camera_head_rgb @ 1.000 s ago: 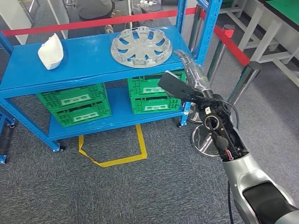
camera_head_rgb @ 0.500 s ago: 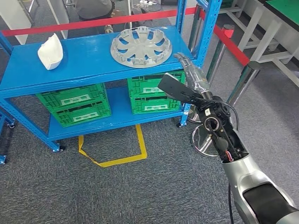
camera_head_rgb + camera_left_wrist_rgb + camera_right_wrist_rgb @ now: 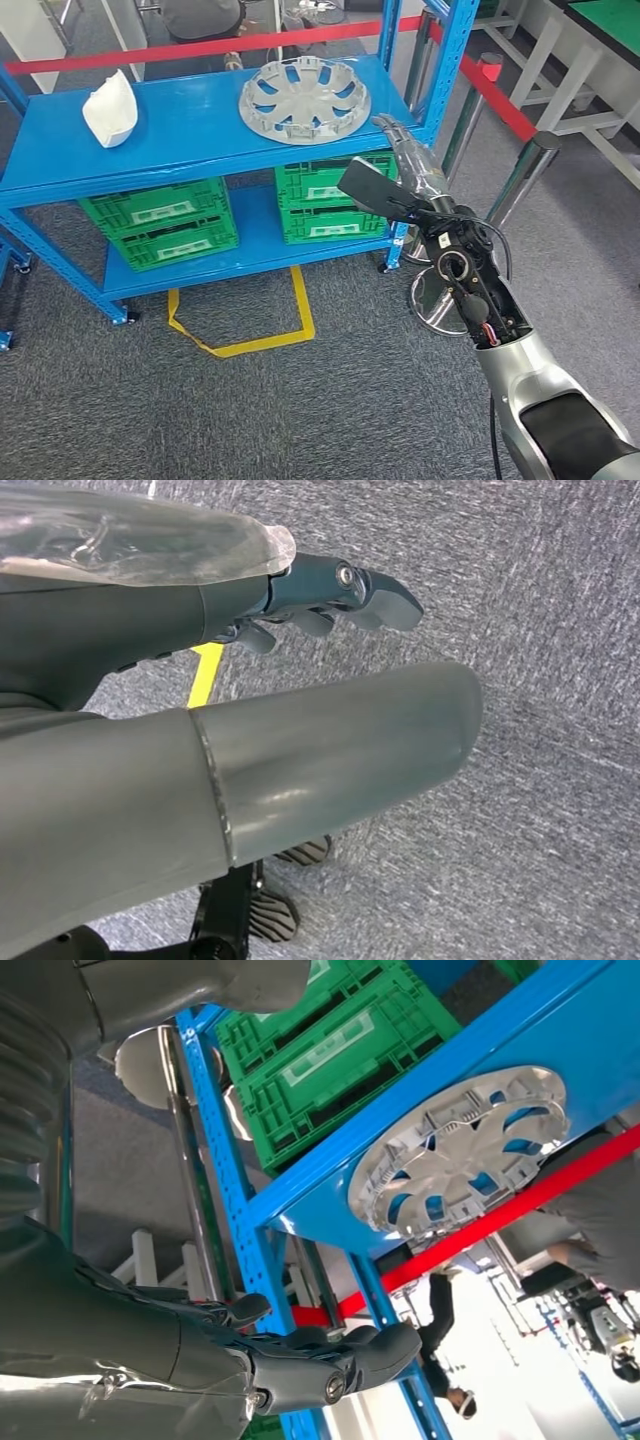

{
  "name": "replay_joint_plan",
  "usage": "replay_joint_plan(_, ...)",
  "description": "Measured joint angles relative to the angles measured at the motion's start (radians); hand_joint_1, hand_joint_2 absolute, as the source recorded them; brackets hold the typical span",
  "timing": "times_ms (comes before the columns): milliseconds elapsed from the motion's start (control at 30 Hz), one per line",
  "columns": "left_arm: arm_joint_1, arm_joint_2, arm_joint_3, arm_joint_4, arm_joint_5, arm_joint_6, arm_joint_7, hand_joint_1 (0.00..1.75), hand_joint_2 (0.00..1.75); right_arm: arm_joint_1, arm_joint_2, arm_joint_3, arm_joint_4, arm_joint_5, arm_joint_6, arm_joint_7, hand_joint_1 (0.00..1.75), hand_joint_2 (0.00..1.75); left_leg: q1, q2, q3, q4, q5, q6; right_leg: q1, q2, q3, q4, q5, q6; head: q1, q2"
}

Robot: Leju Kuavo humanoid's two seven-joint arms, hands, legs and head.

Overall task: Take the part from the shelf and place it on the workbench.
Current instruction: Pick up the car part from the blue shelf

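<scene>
Head view first: we see our right hand (image 3: pixel 404 150) raised at the right end of the blue shelf (image 3: pixel 173 130), just off its near right corner, fingers stretched forward and apart with nothing between them. It touches neither the shelf nor the part. The right wrist view agrees: the dark fingers (image 3: pixel 332 1360) lie long and loosely spread, empty, with the blue upright post (image 3: pixel 226 1190) beyond them.

The part, a silver wheel cover (image 3: pixel 304 97) with curved spokes, lies flat on the top board of the shelf toward its right end, just left of and a little beyond our hand (no logo or lettering on it that we can make out). At the far left of the same board sits a white moulded piece (image 3: pixel 110 109), well apart from the cover.

On the lower board stand two pairs of stacked green crates, left (image 3: pixel 160 222) and right (image 3: pixel 328 200). Each crate carries a white label, but the print is too small for us to read.

A red barrier tape (image 3: pixel 204 46) runs behind the shelf and on to chrome posts (image 3: pixel 521 175) at the right. A yellow tape outline (image 3: pixel 241 315) marks the grey carpet in front.

Our left hand (image 3: pixel 324 585) hangs over carpet, thumb and fingers extended, holding nothing.
</scene>
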Motion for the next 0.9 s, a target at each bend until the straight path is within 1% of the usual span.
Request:
replay_joint_plan(67, -0.001, 0.0, 0.0, 0.0, 0.0, 0.0, 0.0, 0.0, 0.0, 0.0, 0.0, -0.002, 0.0, 0.0, 0.0, 0.0, 0.0, 1.75, 0.005, 0.0, 0.008, -0.012, 0.005, 0.01, 0.0, 0.003, -0.005, 0.01, -0.002, 0.009, 0.002, 0.0)
replay_joint_plan(100, -0.002, 0.0, 0.0, 0.0, 0.0, 0.0, 0.001, 0.0, 0.0, -0.001, -0.001, -0.002, -0.001, 0.0, 0.0, 0.0, 0.0, 1.75, 0.008, 0.0, 0.013, -0.018, 0.008, 0.014, 0.0, 0.006, -0.015, 0.03, -0.014, 0.012, 0.004, 0.0)
replay_joint_plan(133, -0.003, 0.0, 0.0, 0.0, 0.0, 0.0, 0.001, 0.0, 0.0, -0.002, -0.001, -0.004, -0.001, 0.0, 0.0, 0.0, 0.0, 1.75, 0.011, 0.0, 0.018, -0.023, 0.01, 0.017, 0.0, 0.009, -0.035, 0.07, -0.036, 0.014, 0.007, 0.0)
replay_joint_plan(167, -0.003, 0.0, 0.0, 0.0, 0.0, 0.0, 0.001, 0.0, 0.0, -0.003, -0.002, -0.004, -0.001, 0.0, 0.0, 0.0, 0.0, 1.75, 0.012, 0.0, 0.019, -0.024, 0.01, 0.019, -0.001, 0.012, -0.065, 0.132, -0.064, 0.017, 0.011, 0.0)
replay_joint_plan(200, -0.003, -0.001, 0.0, 0.0, 0.0, 0.0, 0.001, 0.0, 0.0, -0.002, -0.002, -0.005, -0.001, 0.0, 0.0, 0.0, 0.0, 1.75, 0.012, -0.001, 0.019, -0.025, 0.008, 0.021, -0.001, 0.014, -0.102, 0.204, -0.091, 0.018, 0.014, 0.0)
replay_joint_plan(233, -0.003, -0.002, 0.0, 0.0, 0.0, 0.0, 0.001, 0.0, 0.0, 0.0, -0.002, -0.005, 0.0, 0.0, 0.001, 0.0, 0.0, 1.75, 0.013, -0.002, 0.02, -0.024, 0.005, 0.021, -0.001, 0.015, -0.138, 0.264, -0.108, 0.019, 0.017, 0.0)
replay_joint_plan(267, -0.002, -0.003, 0.0, 0.0, 0.0, 0.0, 0.001, 0.0, 0.0, 0.003, -0.003, -0.005, 0.0, 0.0, 0.001, 0.0, 0.0, 1.75, 0.014, -0.003, 0.022, -0.024, 0.001, 0.02, -0.002, 0.015, -0.162, 0.295, -0.106, 0.02, 0.018, 0.0)
replay_joint_plan(300, -0.001, -0.004, 0.0, 0.0, 0.0, 0.0, 0.001, 0.0, 0.0, 0.005, -0.003, -0.006, 0.0, 0.0, 0.001, 0.0, 0.0, 1.75, 0.015, -0.004, 0.027, -0.024, -0.003, 0.018, -0.003, 0.015, -0.167, 0.285, -0.083, 0.021, 0.019, 0.0)
replay_joint_plan(333, -0.001, -0.005, 0.0, 0.0, 0.0, 0.0, 0.001, 0.0, 0.0, 0.005, -0.003, -0.006, 0.0, 0.0, 0.001, 0.0, 0.0, 1.75, 0.017, -0.005, 0.035, -0.024, -0.008, 0.014, -0.005, 0.015, -0.154, 0.237, -0.042, 0.021, 0.021, 0.0)
replay_joint_plan(367, -0.001, -0.006, 0.0, 0.0, -0.001, 0.0, 0.001, 0.0, 0.0, 0.005, -0.003, -0.006, 0.001, 0.0, 0.001, 0.0, 0.0, 1.75, 0.019, -0.006, 0.043, -0.024, -0.014, 0.008, -0.007, 0.015, -0.131, 0.171, 0.002, 0.022, 0.022, 0.0)
replay_joint_plan(400, -0.003, -0.006, 0.0, 0.0, -0.002, 0.0, 0.002, 0.0, 0.0, 0.005, -0.003, -0.006, 0.001, 0.0, 0.001, 0.0, 0.0, 1.75, 0.021, -0.007, 0.048, -0.023, -0.019, 0.002, -0.006, 0.016, -0.113, 0.11, 0.031, 0.022, 0.022, 0.0)
replay_joint_plan(433, -0.005, -0.007, 0.0, 0.0, -0.003, 0.0, 0.003, 0.0, 0.0, 0.005, -0.003, -0.007, 0.002, 0.0, 0.001, 0.0, 0.0, 1.75, 0.021, -0.007, 0.048, -0.022, -0.023, -0.005, -0.004, 0.016, -0.095, 0.06, 0.045, 0.016, 0.023, 0.0)
replay_joint_plan(467, -0.007, -0.007, 0.0, 0.0, -0.004, 0.0, 0.005, 0.0, 0.0, 0.006, -0.003, -0.008, 0.002, 0.001, 0.001, 0.001, 0.0, 1.75, 0.02, -0.007, 0.046, -0.023, -0.025, -0.012, -0.001, 0.016, -0.088, 0.033, 0.045, 0.008, 0.022, 0.0)
replay_joint_plan(500, -0.008, -0.008, 0.0, 0.0, -0.006, 0.0, 0.006, 0.0, 0.0, 0.008, -0.004, -0.009, 0.002, 0.002, 0.002, 0.002, 0.0, 1.75, 0.018, -0.006, 0.042, -0.023, -0.025, -0.019, 0.002, 0.016, -0.087, 0.022, 0.036, -0.003, 0.022, 0.0)
replay_joint_plan(533, -0.009, -0.008, 0.0, 0.0, -0.007, 0.0, 0.008, 0.0, 0.0, 0.01, -0.004, -0.012, 0.0, 0.003, 0.002, 0.003, 0.0, 1.75, 0.017, -0.006, 0.043, -0.023, -0.026, -0.026, 0.001, 0.017, -0.08, 0.015, 0.033, -0.014, 0.023, 0.0)
replay_joint_plan(567, -0.01, -0.009, 0.0, 0.0, -0.008, 0.0, 0.009, 0.0, 0.0, 0.013, -0.005, -0.014, -0.002, 0.005, 0.001, 0.003, 0.0, 1.75, 0.017, -0.006, 0.044, -0.018, -0.028, -0.032, 0.0, 0.019, -0.075, 0.012, 0.031, -0.022, 0.021, 0.0)
replay_joint_plan(600, -0.013, -0.009, 0.0, 0.0, -0.009, 0.0, 0.01, 0.0, 0.0, 0.013, -0.005, -0.016, -0.005, 0.006, 0.001, 0.004, 0.0, 1.75, 0.018, -0.006, 0.033, 0.006, -0.031, -0.036, -0.002, 0.019, -0.064, 0.008, 0.027, -0.029, 0.019, 0.0)
replay_joint_plan(633, -0.016, -0.009, 0.0, 0.0, -0.01, 0.0, 0.011, 0.0, 0.0, 0.014, -0.005, -0.018, -0.007, 0.006, 0.001, 0.004, 0.0, 1.75, 0.019, -0.006, 0.008, 0.052, -0.038, -0.04, -0.003, 0.021, -0.049, 0.003, 0.022, -0.034, 0.016, 0.0)
replay_joint_plan(667, -0.018, -0.009, 0.0, 0.0, -0.01, 0.0, 0.011, 0.0, 0.0, 0.016, -0.005, -0.018, -0.009, 0.007, 0.001, 0.004, 0.0, 1.75, 0.019, -0.006, -0.035, 0.117, -0.048, -0.042, -0.003, 0.021, -0.036, -0.004, 0.017, -0.038, 0.013, 0.0)
replay_joint_plan(700, -0.019, -0.009, 0.0, 0.0, -0.011, 0.0, 0.013, 0.0, 0.0, 0.019, -0.006, -0.019, -0.009, 0.007, 0.001, 0.004, 0.0, 1.75, 0.019, -0.006, -0.086, 0.189, -0.065, -0.043, -0.002, 0.021, -0.022, -0.009, 0.009, -0.041, 0.011, 0.0)
replay_joint_plan(733, -0.017, -0.009, 0.0, 0.0, -0.011, 0.0, 0.014, 0.0, 0.0, 0.023, -0.006, -0.019, -0.009, 0.007, 0.002, 0.004, 0.0, 1.75, 0.019, -0.006, -0.136, 0.247, -0.083, -0.042, -0.001, 0.023, -0.008, -0.013, 0.001, -0.043, 0.011, 0.0)
replay_joint_plan(767, -0.015, -0.01, 0.0, 0.0, -0.012, 0.0, 0.016, 0.0, 0.0, 0.028, -0.006, -0.019, -0.009, 0.007, 0.002, 0.005, 0.0, 1.75, 0.018, -0.006, -0.174, 0.275, -0.093, -0.04, 0.0, 0.025, 0.009, -0.016, -0.011, -0.043, 0.011, 0.0)
replay_joint_plan(800, -0.013, -0.011, 0.0, 0.0, -0.012, 0.0, 0.017, 0.0, 0.0, 0.031, -0.006, -0.02, -0.009, 0.008, 0.002, 0.005, 0.0, 1.75, 0.017, -0.006, -0.197, 0.271, -0.088, -0.036, 0.001, 0.027, 0.027, -0.017, -0.024, -0.043, 0.011, 0.0)
replay_joint_plan(833, -0.012, -0.011, 0.0, 0.0, -0.013, 0.0, 0.017, 0.0, 0.0, 0.033, -0.006, -0.02, -0.009, 0.008, 0.002, 0.005, 0.0, 1.75, 0.016, -0.006, -0.205, 0.234, -0.063, -0.031, 0.001, 0.029, 0.046, -0.017, -0.038, -0.042, 0.011, 0.0)
replay_joint_plan(867, -0.012, -0.011, 0.0, 0.0, -0.013, 0.0, 0.018, 0.0, 0.0, 0.035, -0.006, -0.022, -0.009, 0.008, 0.002, 0.005, 0.0, 1.75, 0.014, -0.006, -0.201, 0.172, -0.013, -0.025, 0.001, 0.029, 0.063, -0.018, -0.054, -0.04, 0.011, 0.0)
replay_joint_plan(900, -0.011, -0.011, 0.0, 0.0, -0.014, 0.0, 0.018, 0.0, 0.0, 0.036, -0.006, -0.023, -0.009, 0.009, 0.002, 0.006, 0.0, 1.75, 0.011, -0.007, -0.193, 0.109, 0.051, -0.02, 0.002, 0.029, 0.081, -0.018, -0.07, -0.037, 0.01, 0.0)
